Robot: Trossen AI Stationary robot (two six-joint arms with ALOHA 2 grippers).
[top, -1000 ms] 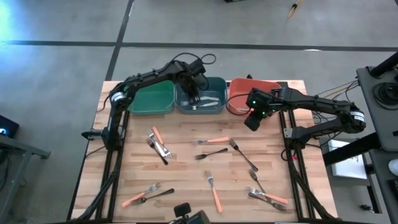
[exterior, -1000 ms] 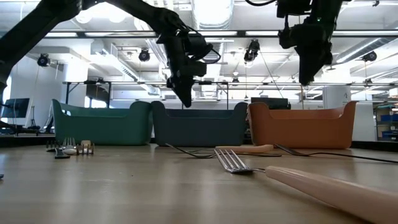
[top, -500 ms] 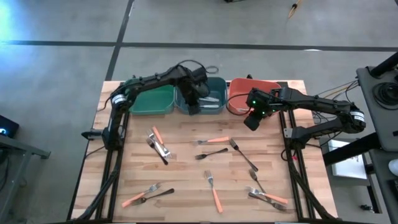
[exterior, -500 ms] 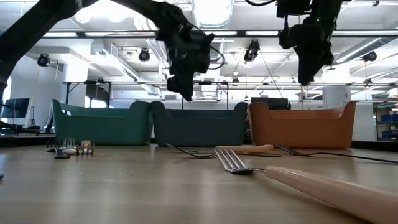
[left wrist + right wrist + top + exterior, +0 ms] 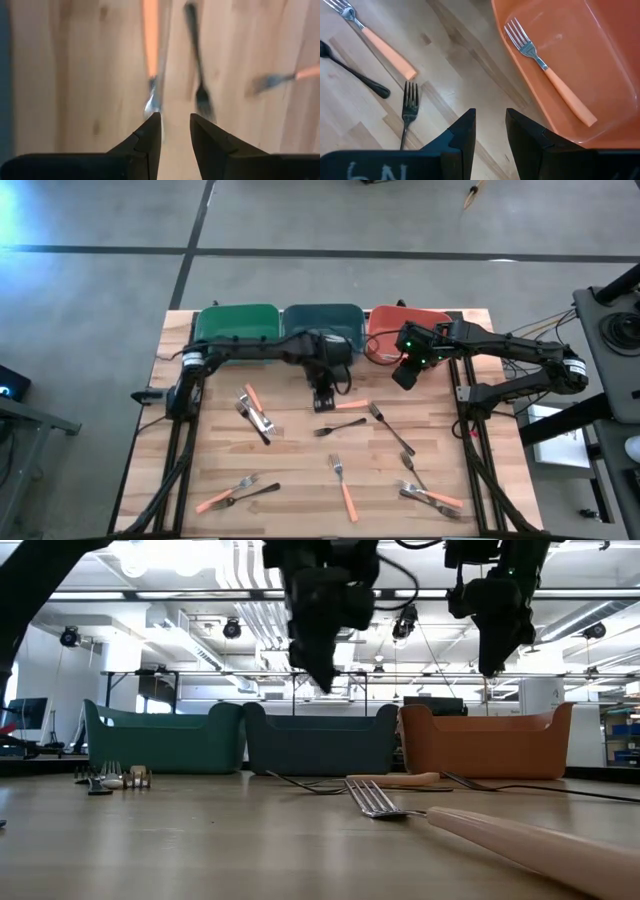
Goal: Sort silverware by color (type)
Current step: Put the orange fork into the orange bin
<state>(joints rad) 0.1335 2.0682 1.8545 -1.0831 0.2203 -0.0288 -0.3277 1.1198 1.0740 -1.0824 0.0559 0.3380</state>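
Note:
Silverware lies scattered on the wooden table (image 5: 290, 470). An orange-handled fork (image 5: 340, 405) and a black fork (image 5: 340, 427) lie near the middle. My left gripper (image 5: 322, 400) hangs open above the table next to the orange-handled fork (image 5: 150, 45), with the black fork (image 5: 197, 65) beyond it and nothing between its fingers. My right gripper (image 5: 403, 380) is open and held high, just in front of the orange bin (image 5: 385, 330). That bin holds one orange-handled fork (image 5: 545, 70).
Green (image 5: 238, 330), blue (image 5: 322, 318) and orange bins stand in a row along the far edge. More forks lie at the left (image 5: 255, 415), the near left (image 5: 235, 495), the near middle (image 5: 345, 490) and the near right (image 5: 425, 495). A black fork (image 5: 409, 107) lies under my right gripper.
My left gripper has swung from over the blue bin toward the table's near edge and a little to the right, and now hangs over the middle of the table by the orange-handled fork. The silverware on the table has not moved.

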